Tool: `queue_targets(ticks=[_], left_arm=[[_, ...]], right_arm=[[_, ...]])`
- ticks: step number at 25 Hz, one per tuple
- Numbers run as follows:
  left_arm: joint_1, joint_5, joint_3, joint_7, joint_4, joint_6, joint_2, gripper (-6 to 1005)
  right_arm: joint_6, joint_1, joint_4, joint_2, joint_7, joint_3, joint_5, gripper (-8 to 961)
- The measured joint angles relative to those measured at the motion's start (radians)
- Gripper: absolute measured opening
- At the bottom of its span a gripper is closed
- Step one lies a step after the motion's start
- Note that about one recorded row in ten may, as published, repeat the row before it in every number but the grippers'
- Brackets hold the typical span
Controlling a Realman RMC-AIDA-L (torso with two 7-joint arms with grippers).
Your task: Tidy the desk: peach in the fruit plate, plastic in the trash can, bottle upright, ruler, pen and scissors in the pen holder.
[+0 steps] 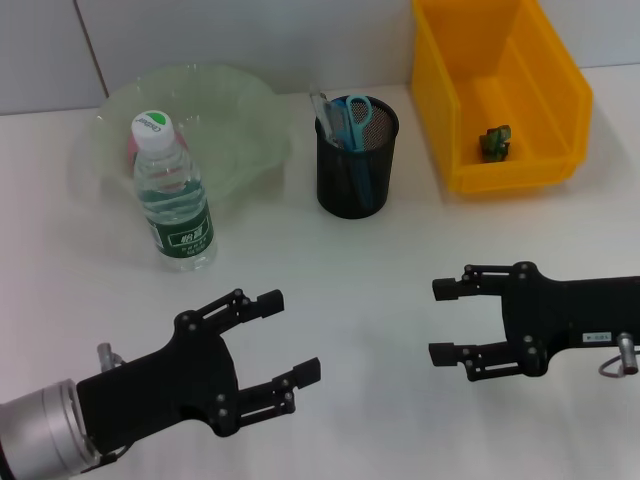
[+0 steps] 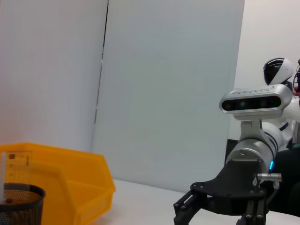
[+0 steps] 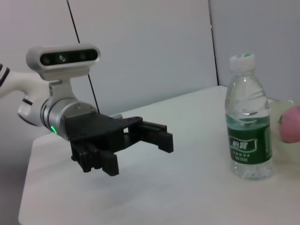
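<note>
— How are your hands just now?

— My left hand (image 1: 285, 335) is spread wide with nothing between its fingers. It hangs over the bare table (image 1: 360, 300) at about seven o'clock in my head view. My right hand (image 1: 445, 320) is just as wide open and just as empty, at about four o'clock, its fingers pointing across toward the left one. Neither touches anything.

— And the things you were tidying?

— The bottle (image 1: 173, 192) stands upright at about ten o'clock, cap on, green label facing me, clear water inside. It sits just in front of the pale green fruit plate (image 1: 250, 120), and the pink peach (image 1: 133, 148) shows behind it inside the plate. My right wrist camera sees the same peach beside the bottle.

— The pen holder?

— The black mesh pen holder (image 1: 357, 160) is at twelve o'clock, well apart from both hands. The blue-handled scissors (image 1: 357, 112) and a clear ruler (image 1: 322, 110) stick up out of it. I cannot make out the pen among them.

— And the trash can?

— The yellow trash can (image 1: 500, 95) is at about two o'clock, with a small crumpled green piece of plastic (image 1: 495, 141) lying on its floor.
</note>
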Motion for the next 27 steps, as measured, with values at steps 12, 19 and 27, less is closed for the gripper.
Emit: queue_targets(ticks=[12, 19, 27], left_arm=[[0.005, 0.052, -0.017, -0.001, 0.002, 0.008, 0.0, 811], [0.005, 0.053, -0.021, 0.0, 0.002, 0.009, 0.004, 811], [0.005, 0.053, -0.022, 0.001, 0.002, 0.009, 0.005, 811]], right_arm=[[-0.01, -0.017, -0.004, 0.001, -0.013, 0.03, 0.009, 792], [-0.001, -0.017, -0.004, 0.005, -0.013, 0.037, 0.01, 792], [0.007, -0.018, -0.004, 0.015, -0.027, 0.056, 0.011, 792]])
